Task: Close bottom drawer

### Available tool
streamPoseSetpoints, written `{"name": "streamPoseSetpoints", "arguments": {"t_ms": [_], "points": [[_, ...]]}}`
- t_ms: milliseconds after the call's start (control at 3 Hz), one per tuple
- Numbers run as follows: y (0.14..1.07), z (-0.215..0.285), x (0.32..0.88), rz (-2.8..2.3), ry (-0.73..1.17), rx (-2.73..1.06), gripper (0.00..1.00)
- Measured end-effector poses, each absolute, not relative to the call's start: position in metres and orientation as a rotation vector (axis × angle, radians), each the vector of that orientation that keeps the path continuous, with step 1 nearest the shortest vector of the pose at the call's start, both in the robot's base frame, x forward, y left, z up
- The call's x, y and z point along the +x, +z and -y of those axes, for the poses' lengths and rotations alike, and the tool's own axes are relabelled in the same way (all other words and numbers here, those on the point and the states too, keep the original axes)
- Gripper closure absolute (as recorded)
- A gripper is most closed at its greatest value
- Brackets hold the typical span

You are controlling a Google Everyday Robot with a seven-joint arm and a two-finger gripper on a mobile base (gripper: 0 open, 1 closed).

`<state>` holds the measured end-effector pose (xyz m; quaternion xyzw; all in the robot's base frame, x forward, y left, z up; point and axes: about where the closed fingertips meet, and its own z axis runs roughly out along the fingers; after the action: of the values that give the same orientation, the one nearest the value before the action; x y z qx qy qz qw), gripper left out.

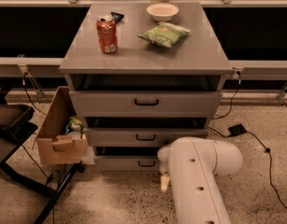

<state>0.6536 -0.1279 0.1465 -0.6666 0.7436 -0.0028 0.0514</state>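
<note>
Far left: black folding stand (pixel 10 125), partly cut off by the frame edge. Just beside it, an open brown cardboard box (pixel 56 143) with a few items inside, sitting against the lower left corner of the grey three-drawer cabinet (pixel 204 55). On the cabinet top, left to right: a red soda can (pixel 107 34) standing upright, a small black object (pixel 117 17) behind it, a white round bowl (pixel 162 11) at the back, and a green snack bag (pixel 164 34) lying flat in front of the bowl. The top drawer (pixel 110 104), middle drawer (pixel 110 137) and bottom drawer (pixel 117 163) each stick out a bit, with a dark gap above each front. The bottom drawer is at lower centre of the frame, lowest in the cabinet, its small black handle facing out. The white robot arm (pixel 199 181) fills the lower centre-right. The gripper (pixel 164 181) sits at the arm's left end, just in front of the bottom drawer's right part and mostly hidden; can't tell whether it is released or clenched. On the right, a black power adapter (pixel 236 129) with its cable lies on the speckled floor (pixel 124 199).
</note>
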Motion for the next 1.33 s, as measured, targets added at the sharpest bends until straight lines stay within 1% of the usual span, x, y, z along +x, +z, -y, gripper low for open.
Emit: {"name": "streamPoseSetpoints", "arguments": {"t_ms": [333,667,1000,1333], "points": [[0.147,0.127,0.65,-2.263,-0.009,-2.028,0.0],[0.153,0.129,0.648,-2.259,-0.039,-2.04,0.26],[0.172,0.125,0.625,-2.283,-0.068,-2.041,0.51],[0.235,0.11,0.63,-2.205,-0.189,-2.083,0.74]]}}
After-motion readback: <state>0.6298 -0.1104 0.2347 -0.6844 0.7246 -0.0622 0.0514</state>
